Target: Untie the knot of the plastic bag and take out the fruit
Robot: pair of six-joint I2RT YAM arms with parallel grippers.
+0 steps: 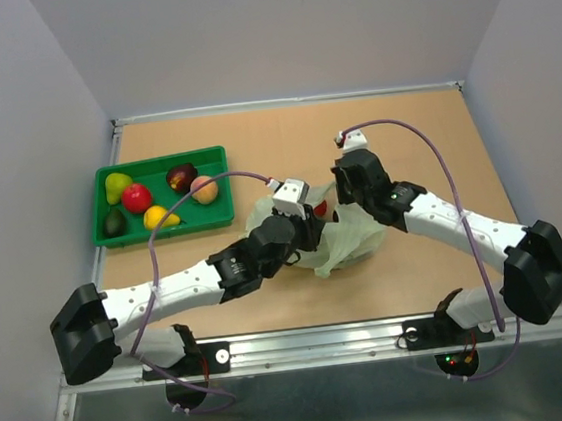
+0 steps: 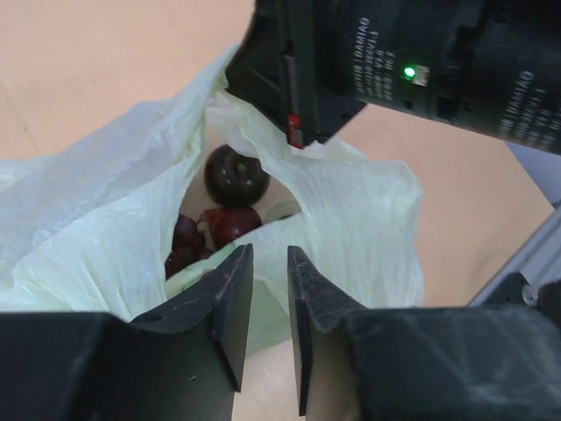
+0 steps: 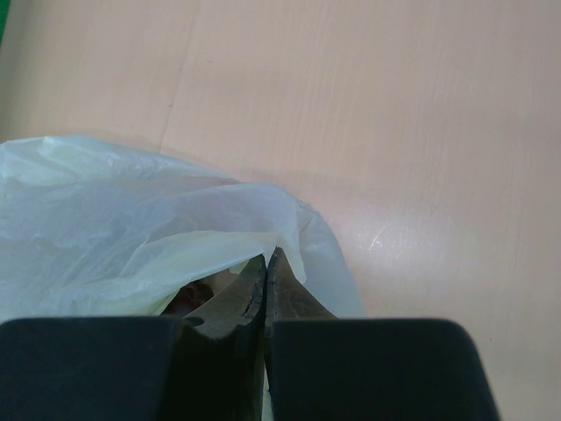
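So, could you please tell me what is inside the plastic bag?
Through the open mouth of the plastic bag, a dark purple round fruit, a reddish fruit and what look like dark grapes show. The crinkled film covers anything deeper.

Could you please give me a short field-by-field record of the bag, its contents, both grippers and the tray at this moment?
bag: pale green plastic bag, mid-table, mouth open
inside bag: dark purple round fruit, small red fruit, dark grape bunch
left gripper: open by a narrow gap, over the bag's mouth, holding nothing
right gripper: shut on the bag's rim
green tray: left side of the table, holding a pear, a peach and other fruit
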